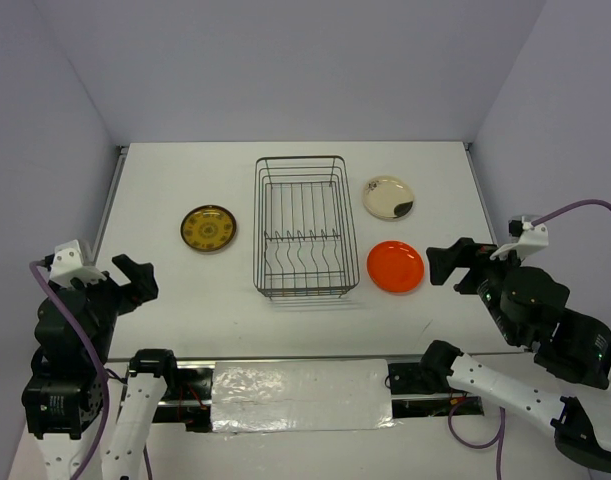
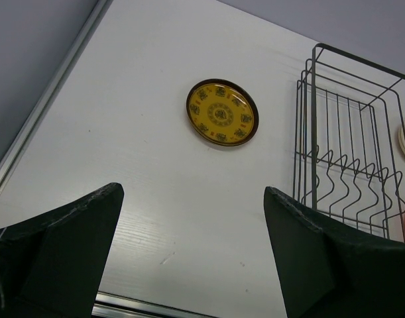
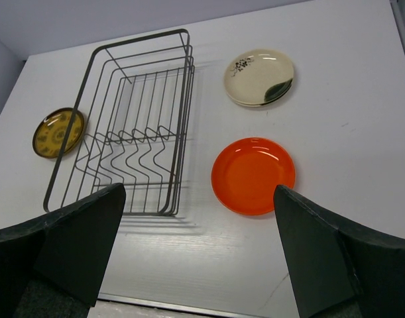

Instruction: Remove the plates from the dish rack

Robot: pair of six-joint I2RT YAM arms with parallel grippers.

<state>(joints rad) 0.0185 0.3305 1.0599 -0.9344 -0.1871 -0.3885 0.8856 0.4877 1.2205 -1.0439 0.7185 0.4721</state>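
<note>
The dark wire dish rack (image 1: 305,228) stands mid-table and holds no plates; it also shows in the left wrist view (image 2: 351,146) and the right wrist view (image 3: 132,126). A brown-yellow patterned plate (image 1: 208,228) (image 2: 222,112) (image 3: 57,132) lies left of it. A cream plate with a dark blotch (image 1: 388,197) (image 3: 259,77) and an orange plate (image 1: 395,266) (image 3: 253,175) lie right of it. My left gripper (image 1: 130,282) (image 2: 192,245) is open and empty, near the front left. My right gripper (image 1: 447,265) (image 3: 199,248) is open and empty, just right of the orange plate.
The white table (image 1: 165,180) is boxed in by pale walls on three sides, with metal rails along its left (image 1: 110,195) and right (image 1: 477,185) edges. A plastic-wrapped panel (image 1: 300,395) lies between the arm bases at the front.
</note>
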